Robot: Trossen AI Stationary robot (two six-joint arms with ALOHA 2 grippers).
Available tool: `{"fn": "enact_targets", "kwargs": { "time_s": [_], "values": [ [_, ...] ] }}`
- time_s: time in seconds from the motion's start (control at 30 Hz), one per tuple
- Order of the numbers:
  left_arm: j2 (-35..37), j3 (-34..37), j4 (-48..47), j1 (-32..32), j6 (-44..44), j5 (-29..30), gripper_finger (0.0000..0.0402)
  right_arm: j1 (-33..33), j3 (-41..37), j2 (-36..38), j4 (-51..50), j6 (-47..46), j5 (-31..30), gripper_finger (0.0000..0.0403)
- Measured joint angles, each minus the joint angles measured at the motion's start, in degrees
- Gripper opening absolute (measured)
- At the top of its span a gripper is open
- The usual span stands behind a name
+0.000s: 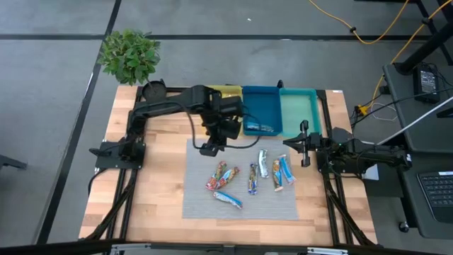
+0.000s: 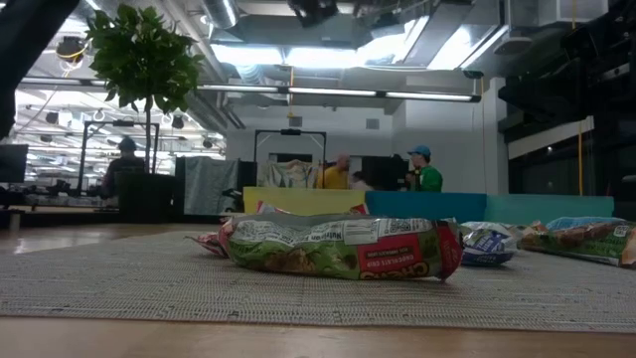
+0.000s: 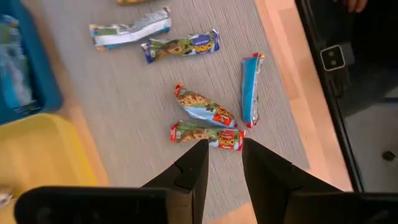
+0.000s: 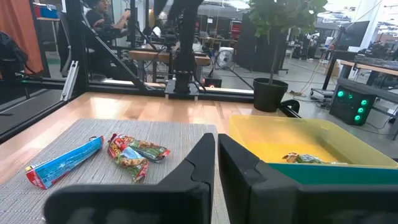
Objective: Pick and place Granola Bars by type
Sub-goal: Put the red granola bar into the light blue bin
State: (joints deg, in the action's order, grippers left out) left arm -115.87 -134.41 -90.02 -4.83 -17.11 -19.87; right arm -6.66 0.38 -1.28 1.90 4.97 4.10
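Several granola bars lie flat on a grey mat (image 1: 241,209): two red-orange ones (image 1: 221,176), a blue one (image 1: 228,200), a silver one (image 1: 263,163) and others (image 1: 282,173). One bar (image 1: 260,128) lies in the blue tray (image 1: 262,99), and another (image 4: 303,158) in the yellow tray (image 4: 292,140). My left gripper (image 3: 224,155) hangs slightly open and empty above the mat's far left part, over a red-orange bar (image 3: 208,135). My right gripper (image 4: 216,149) is shut and empty at the mat's right edge (image 1: 290,142), pointing left.
Yellow (image 2: 298,199), blue (image 2: 422,206) and teal (image 1: 301,106) trays stand in a row along the far edge. A potted plant (image 1: 129,55) stands at the far left corner. Bare wood lies left of the mat. People show in the room beyond.
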Motion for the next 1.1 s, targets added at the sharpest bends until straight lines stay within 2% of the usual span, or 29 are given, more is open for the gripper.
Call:
{"fn": "enact_targets", "kwargs": {
  "time_s": [0.1,0.2,0.37,0.57,0.7,0.87,1.1],
  "values": [
    [1.98,0.91,0.29,1.26,2.88,3.60,0.0090,0.00,0.02,0.00,0.02,0.00,0.00,0.0024],
    [5.73,6.06,0.16,2.22,6.16,6.79,0.0090,0.00,0.02,0.00,0.00,0.00,0.00,0.0024],
    [13.91,23.09,3.48,3.08,12.12,9.08,0.0090,0.00,0.02,0.00,0.01,0.00,-0.01,0.0024],
    [24.78,46.66,22.19,4.89,15.45,9.36,0.0090,0.00,0.02,0.00,0.02,0.00,0.00,0.0024],
    [29.17,58.01,32.31,5.10,18.63,9.43,0.0090,0.00,0.01,0.00,0.00,0.00,0.00,0.0024],
    [30.31,65.81,40.84,5.13,20.55,9.31,0.0090,0.00,0.02,0.00,0.00,0.00,-0.02,0.0024],
    [28.55,70.94,50.52,5.12,21.90,9.30,0.0090,-0.02,0.02,0.00,0.00,0.00,0.00,0.0024]
  ]
}}
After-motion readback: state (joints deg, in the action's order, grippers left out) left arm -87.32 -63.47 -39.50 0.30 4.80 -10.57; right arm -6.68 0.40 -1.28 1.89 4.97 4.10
